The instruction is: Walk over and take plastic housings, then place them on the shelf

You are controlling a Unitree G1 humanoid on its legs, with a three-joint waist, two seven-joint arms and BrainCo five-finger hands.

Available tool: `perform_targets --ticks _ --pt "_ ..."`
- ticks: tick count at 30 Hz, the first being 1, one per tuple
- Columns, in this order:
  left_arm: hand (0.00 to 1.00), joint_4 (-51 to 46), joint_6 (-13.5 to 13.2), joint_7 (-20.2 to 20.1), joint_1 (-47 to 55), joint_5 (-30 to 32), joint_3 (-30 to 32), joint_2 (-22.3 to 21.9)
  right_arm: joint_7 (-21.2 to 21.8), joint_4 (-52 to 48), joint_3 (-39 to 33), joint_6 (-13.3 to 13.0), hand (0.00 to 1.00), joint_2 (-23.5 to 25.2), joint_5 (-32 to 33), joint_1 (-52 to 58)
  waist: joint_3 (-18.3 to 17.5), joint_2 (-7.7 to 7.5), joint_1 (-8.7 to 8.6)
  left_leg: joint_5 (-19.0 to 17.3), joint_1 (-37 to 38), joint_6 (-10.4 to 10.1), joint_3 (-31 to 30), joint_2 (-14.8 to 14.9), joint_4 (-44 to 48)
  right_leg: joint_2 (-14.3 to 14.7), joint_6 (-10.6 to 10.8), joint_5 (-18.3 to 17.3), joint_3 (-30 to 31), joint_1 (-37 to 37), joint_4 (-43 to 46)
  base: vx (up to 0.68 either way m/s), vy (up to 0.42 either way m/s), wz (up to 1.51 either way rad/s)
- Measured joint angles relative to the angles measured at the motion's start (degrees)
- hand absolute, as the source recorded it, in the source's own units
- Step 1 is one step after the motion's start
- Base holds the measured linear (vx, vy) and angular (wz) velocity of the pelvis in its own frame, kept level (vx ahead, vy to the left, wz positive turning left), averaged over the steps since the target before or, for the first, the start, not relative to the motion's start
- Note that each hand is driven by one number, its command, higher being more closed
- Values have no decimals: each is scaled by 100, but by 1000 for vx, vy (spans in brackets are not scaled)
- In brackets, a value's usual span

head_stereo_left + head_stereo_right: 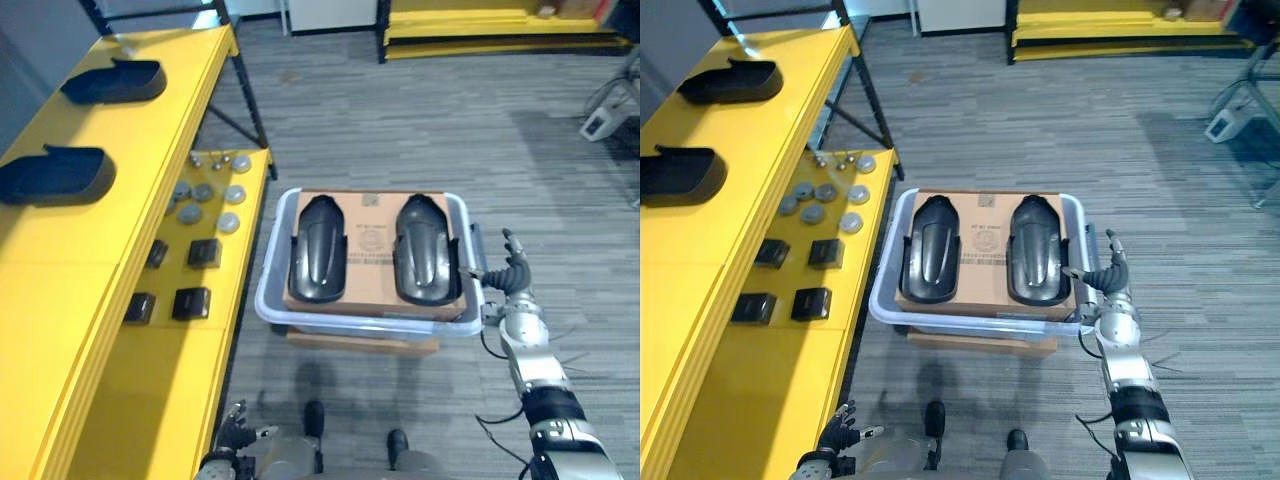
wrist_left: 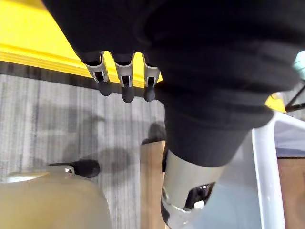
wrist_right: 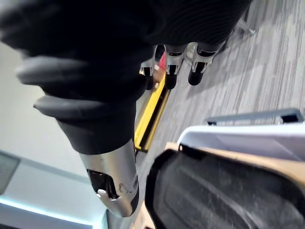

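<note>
ROBOT REACHES FOR A HOUSING: A humanoid robot stands over a pale plastic bin (image 1: 264, 296) on grey carpet. Two black plastic housings lie in it side by side on a cardboard box (image 1: 371, 240): the left housing (image 1: 317, 250) and the right housing (image 1: 427, 250).

The step in hand appears to be the pickup of the right housing. It should go best if the robot hand comes in over the bin's right wall and takes the shell by its right edge, thumb on one face and fingers on the other. The glossy curved top looks likely to slip under a plain pinch. A straight lift would clear the wall without dragging the box.

The yellow shelf (image 1: 110, 350) on the left already carries a near shelved housing (image 1: 50, 175) and a far shelved housing (image 1: 115, 80) on its upper level. (The lower level is crowded with grey discs (image 1: 205, 192) and small black blocks (image 1: 191, 302).)

The right robot hand (image 1: 507, 272) stands upright just outside the bin's right rim, beside the right housing. Its fingers are straight, its thumb is out, and it grasps nothing; whether it brushes the rim cannot be told. The left robot hand (image 1: 236, 428) hangs near the shelf's edge at the near left, its fingers (image 2: 125, 83) relaxed and empty.
</note>
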Motion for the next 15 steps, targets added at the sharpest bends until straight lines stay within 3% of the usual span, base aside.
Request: perform_targets --ticks 6,15 --pt "0 -241 -131 247 -332 -215 -172 -103 -485 1300 -260 282 0 -264 -18 -967 435 173 128 280 -133 26 -233 -33 -230 -15 17 39 -221 -130 3 -36 -3 18" --pt "0 -316 -183 424 -442 -269 -213 -218 -1007 1313 -391 337 0 -261 33 -1074 645 195 126 340 -201 14 -271 -37 -314 -19 -34 -38 -274 -259 111 7 -8 3"
